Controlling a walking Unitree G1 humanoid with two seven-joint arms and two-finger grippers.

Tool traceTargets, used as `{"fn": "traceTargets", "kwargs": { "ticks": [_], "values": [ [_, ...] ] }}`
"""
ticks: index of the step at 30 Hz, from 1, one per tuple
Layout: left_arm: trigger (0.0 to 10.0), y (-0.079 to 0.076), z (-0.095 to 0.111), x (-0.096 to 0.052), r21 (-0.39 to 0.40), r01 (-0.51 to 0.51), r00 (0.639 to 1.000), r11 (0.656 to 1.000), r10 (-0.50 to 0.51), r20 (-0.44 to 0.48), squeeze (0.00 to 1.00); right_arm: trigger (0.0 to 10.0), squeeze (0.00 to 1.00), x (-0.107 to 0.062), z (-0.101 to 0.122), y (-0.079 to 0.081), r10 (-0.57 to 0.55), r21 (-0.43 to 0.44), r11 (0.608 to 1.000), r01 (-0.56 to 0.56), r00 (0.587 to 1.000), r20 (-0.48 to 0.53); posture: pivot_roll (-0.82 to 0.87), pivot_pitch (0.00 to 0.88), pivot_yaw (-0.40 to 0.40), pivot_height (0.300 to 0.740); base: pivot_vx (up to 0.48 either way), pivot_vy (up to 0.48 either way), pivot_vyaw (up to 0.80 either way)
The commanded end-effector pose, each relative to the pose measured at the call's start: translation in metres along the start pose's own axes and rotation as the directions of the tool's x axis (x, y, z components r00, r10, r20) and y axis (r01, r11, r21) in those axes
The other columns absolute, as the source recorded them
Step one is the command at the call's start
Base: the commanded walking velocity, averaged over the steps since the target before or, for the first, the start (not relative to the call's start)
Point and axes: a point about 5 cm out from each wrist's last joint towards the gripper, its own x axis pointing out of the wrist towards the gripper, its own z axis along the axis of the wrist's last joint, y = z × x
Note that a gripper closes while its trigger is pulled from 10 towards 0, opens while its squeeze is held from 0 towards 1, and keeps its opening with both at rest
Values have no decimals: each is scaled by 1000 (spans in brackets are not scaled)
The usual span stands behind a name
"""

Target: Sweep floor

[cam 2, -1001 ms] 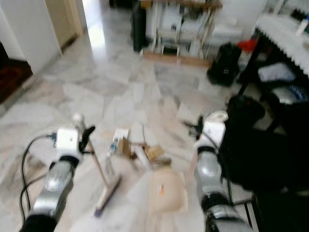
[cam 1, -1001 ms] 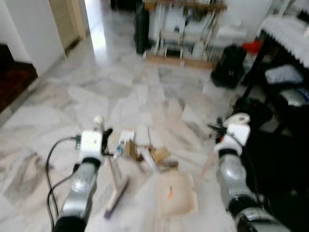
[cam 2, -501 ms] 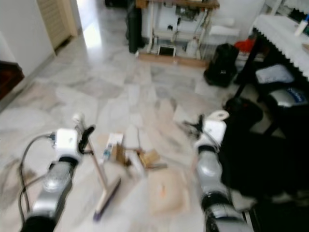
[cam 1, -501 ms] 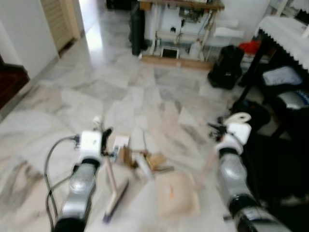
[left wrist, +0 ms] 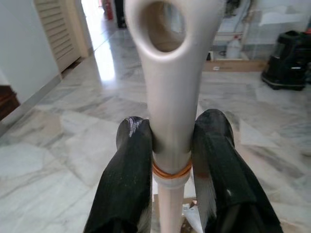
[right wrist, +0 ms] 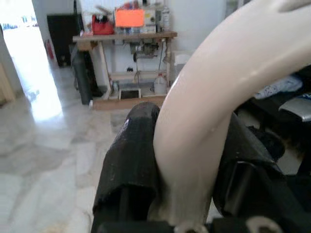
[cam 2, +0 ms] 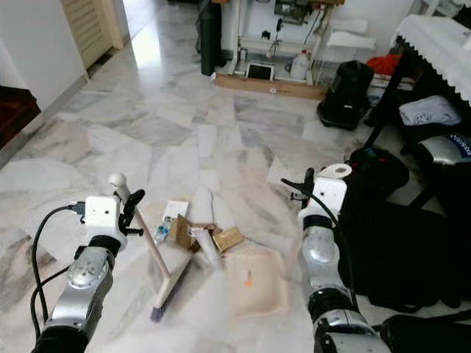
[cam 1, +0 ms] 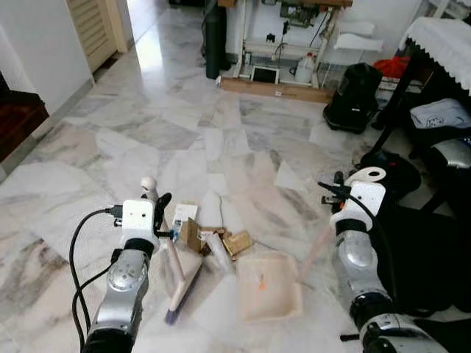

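1. The left hand [left wrist: 170, 160] is clenched on the broom [cam 1: 179, 273], whose head rests on the floor [cam 1: 147, 132].
2. The litter pile [cam 1: 213, 241] lies unswept just beside the dustpan [cam 1: 268, 296].
3. The right hand [right wrist: 187, 160] grips the dustpan's handle.

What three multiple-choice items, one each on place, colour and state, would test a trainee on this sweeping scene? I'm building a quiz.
1. Where does the litter pile lie?
A. between broom head and dustpan
B. inside the dustpan
C. by the doorway

2. What colour is the dustpan?
A. blue
B. cream
C. red

3. What is the left gripper doing?
A. hanging open
B. resting on the floor
C. clamping the broom handle

Answers: 1 A, the scraps sit on marble beside the broom head. 2 B, pale cream tray. 3 C, both fingers press the handle.
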Motion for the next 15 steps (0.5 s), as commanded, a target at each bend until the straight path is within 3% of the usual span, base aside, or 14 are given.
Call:
{"fn": "traceTargets", "kwargs": {
  "ticks": [1,15],
  "values": [
    [10000,2,13,2,1,1,998,1000,-1,69,0,10000,0,11,21,-4,-13,-1,1000,14,995,99,10,33,-54,740,0,0,0],
    [10000,3,11,2,23,-3,999,1000,2,53,0,10000,0,8,18,4,11,3,1000,-11,996,87,14,36,-52,740,0,0,0]
  ]
}}
